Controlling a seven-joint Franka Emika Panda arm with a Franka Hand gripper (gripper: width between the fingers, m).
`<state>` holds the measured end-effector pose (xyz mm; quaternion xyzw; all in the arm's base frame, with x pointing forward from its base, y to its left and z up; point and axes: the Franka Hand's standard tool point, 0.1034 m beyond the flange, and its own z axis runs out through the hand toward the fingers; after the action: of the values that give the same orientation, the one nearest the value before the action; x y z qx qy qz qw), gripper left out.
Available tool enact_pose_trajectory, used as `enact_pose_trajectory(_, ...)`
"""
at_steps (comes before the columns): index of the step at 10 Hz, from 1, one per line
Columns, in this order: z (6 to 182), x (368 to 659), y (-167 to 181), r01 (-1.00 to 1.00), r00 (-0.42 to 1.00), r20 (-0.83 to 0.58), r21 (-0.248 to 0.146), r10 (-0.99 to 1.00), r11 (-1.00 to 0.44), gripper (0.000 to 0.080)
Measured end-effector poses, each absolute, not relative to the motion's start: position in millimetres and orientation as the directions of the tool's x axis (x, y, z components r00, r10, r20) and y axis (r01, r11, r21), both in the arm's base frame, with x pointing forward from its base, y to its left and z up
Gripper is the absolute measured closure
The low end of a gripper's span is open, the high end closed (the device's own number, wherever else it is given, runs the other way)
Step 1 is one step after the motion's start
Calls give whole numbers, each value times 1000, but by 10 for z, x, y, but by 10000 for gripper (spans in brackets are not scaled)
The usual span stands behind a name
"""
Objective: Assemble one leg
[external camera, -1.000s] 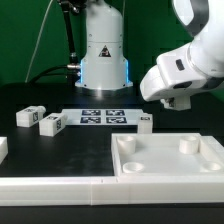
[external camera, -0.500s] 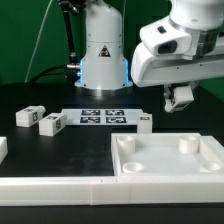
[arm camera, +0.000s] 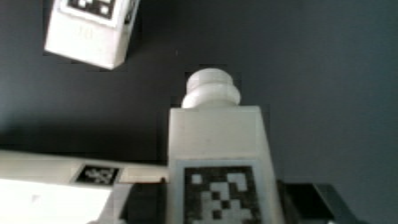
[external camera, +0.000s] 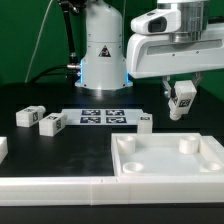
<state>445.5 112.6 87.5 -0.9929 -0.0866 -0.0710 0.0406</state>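
My gripper (external camera: 182,98) hangs above the table at the exterior view's right, shut on a white leg (external camera: 182,100) with a marker tag on its face. In the wrist view that leg (arm camera: 217,150) stands between my dark fingers (arm camera: 313,195), its rounded peg end pointing away. Three more legs lie on the black table: two at the exterior view's left (external camera: 28,116) (external camera: 51,123) and one small one (external camera: 145,123) by the marker board. One of them shows in the wrist view (arm camera: 96,35). The big white tray-like part (external camera: 170,155) with round sockets lies below my gripper.
The marker board (external camera: 102,117) lies flat mid-table. A white block (external camera: 3,149) sits at the exterior view's left edge. A long white rail (external camera: 50,186) runs along the front. The robot base (external camera: 102,50) stands behind.
My arm has turned and slightly raised the gripper and the held leg above the tray-like part.
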Motion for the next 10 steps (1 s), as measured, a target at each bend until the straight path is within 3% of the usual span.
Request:
enact_pose_trajectory(2,998,4690,1029,203,950,255,-53,183,-978,509)
enact_pose_trajectory(6,1236,5228,1088,193,949,266,-68,169,-979,509)
enact_pose_trajectory(10,1192,5164,1079,193,952,256,-68,170,-979,509)
